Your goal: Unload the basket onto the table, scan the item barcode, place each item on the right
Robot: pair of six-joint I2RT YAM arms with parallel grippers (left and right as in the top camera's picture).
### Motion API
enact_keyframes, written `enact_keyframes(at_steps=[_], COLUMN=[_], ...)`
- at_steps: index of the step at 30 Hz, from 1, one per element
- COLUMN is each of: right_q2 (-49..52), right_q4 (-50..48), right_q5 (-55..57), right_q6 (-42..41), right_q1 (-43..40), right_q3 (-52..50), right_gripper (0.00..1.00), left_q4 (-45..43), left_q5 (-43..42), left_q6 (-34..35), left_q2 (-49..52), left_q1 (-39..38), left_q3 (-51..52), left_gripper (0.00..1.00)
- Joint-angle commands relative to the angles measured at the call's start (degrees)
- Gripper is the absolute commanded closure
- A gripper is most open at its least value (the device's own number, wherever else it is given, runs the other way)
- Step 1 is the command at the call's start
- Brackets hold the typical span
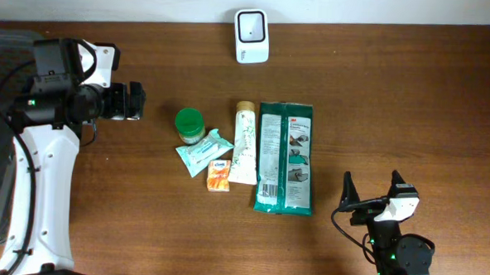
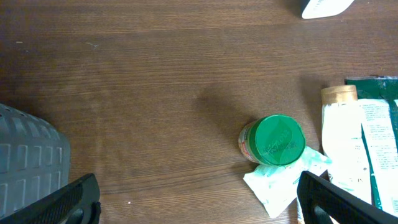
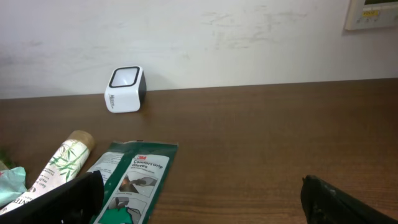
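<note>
right gripper (image 1: 371, 191) sits low at the near table (image 1: 412, 95) edge, aimed across it, jaws wide apart, empty. Mid-table cluster, none picked up: glove pack (image 1: 285, 158), tube (image 1: 244, 142), orange box (image 1: 218, 174), wipes (image 1: 203, 151), green-lidded jar (image 1: 189, 123). left gripper (image 1: 137, 101) is tilted downward and points at the jar from well short of it, jaws fully spread, nothing held. scanner (image 1: 252, 35) at far edge.

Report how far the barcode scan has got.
Done: nothing visible; jar, tube and green pack lie mid-table, away from the scanner. In hand: nothing; left pincer and right pincer are open, empty. Left: pick an item, show its barcode to the scanner.
</note>
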State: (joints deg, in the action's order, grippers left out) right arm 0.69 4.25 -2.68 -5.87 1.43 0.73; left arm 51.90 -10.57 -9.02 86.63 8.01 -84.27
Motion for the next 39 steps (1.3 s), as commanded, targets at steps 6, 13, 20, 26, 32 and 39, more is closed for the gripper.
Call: enact_keyframes(at_steps=[6,13,20,26,32,39], right_q2=[-0.33,-0.33,-0.33,-0.33,14.91,65.61], right_q4=[0.04,0.04,0.04,-2.08,7.23,46.05], right_q5=[-0.13,-0.13,-0.13,-5.44,-16.17,-23.74], right_q6=[-0.17,-0.17,-0.17,-0.61,-4.68,-3.43], right_q1=[-0.33,-0.33,-0.33,-0.33,-0.33,-0.33], right_q3=[-0.42,-0.42,-0.42,-0.39,17.94,59.58], right_gripper=[0.02,0.02,0.02,0.02,0.02,0.02], left_q4=[0.11,0.11,0.09,0.11,0.11,0.11], left_q5=[-1.05,-1.05,-1.05,-1.05,-1.05,-1.05], left_q6=[-0.96,-0.96,-0.96,-0.96,-0.96,-0.96], left_q2=[-0.46,-0.46,-0.46,-0.46,-0.46,-0.46], left_q1=[0.04,0.04,0.04,0.04,0.04,0.04], left_q3=[-0.96,-0.96,-0.96,-0.96,-0.96,-0.96], left_gripper=[0.01,0.01,0.01,0.01,0.01,0.01])
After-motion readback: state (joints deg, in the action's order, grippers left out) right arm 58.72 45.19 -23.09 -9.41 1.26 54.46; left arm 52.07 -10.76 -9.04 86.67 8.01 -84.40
